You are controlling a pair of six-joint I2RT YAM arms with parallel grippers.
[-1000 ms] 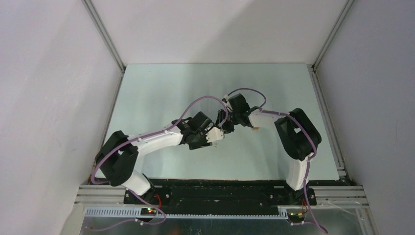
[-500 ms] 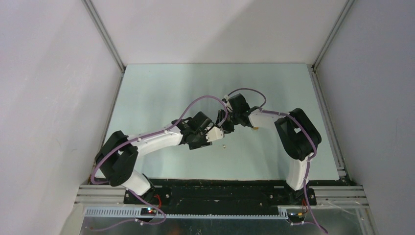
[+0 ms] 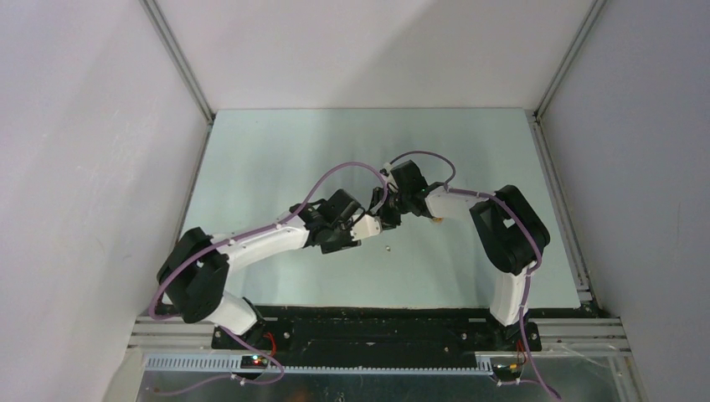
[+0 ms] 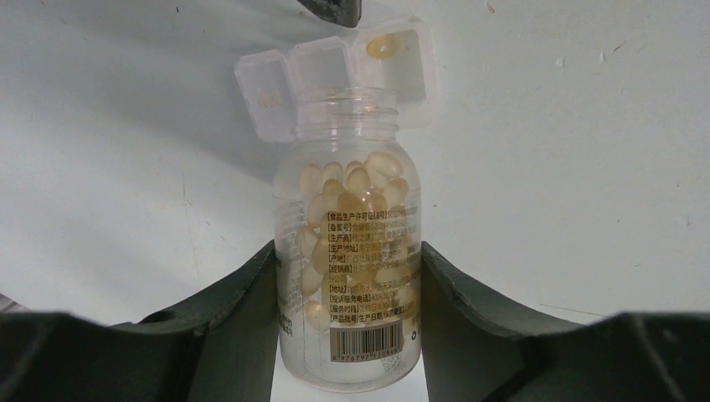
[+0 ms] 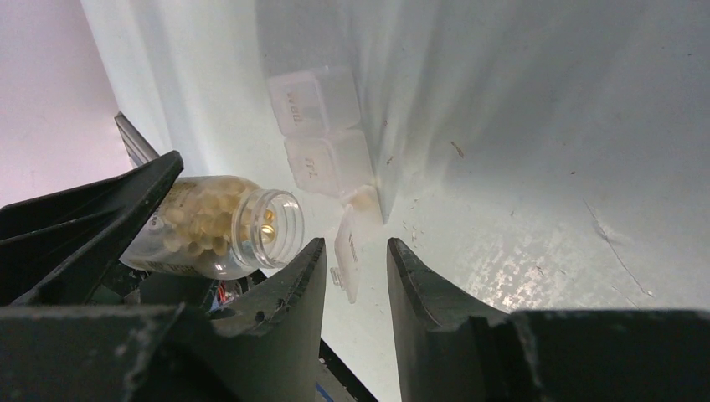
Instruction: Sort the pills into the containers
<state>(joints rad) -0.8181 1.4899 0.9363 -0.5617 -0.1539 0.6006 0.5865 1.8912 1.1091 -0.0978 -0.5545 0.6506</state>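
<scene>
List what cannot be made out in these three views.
- Top view: the pill box is hidden beneath the left gripper and right gripper.
- Top view: the speck on the table is too small to identify.
- Left wrist view: the print on the bottle is too small to read.

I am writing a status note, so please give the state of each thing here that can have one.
Bottle: uncapped, tipped sideways, holds many pills.
Pill box: two lids shut, one open.
Left gripper: shut on the bottle.
Right gripper: open, a finger on each side of the open lid.
</scene>
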